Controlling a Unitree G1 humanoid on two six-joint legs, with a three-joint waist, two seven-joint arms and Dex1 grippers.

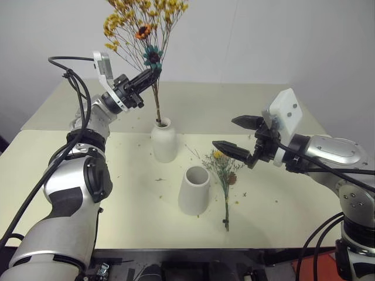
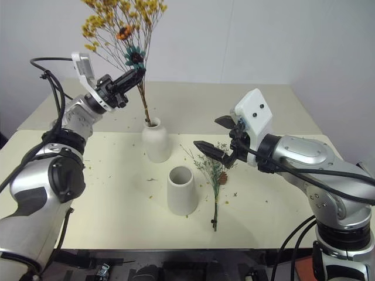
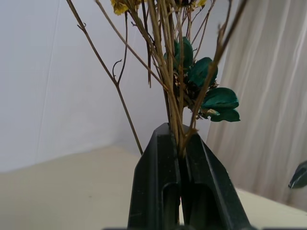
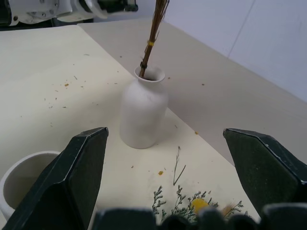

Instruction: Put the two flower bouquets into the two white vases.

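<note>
Dry yellow spray [image 1: 143, 26] clamped by left gripper [image 1: 153, 71], stems in matte bottle vase [image 1: 164, 140], right gripper [image 1: 239, 136] jaws apart, sprig bunch [image 1: 224, 175] at 3 o'clock of tapered vase [image 1: 194, 191], cream table [image 1: 122, 181].

No readable text, labels, brands or numbers anywhere.
</note>
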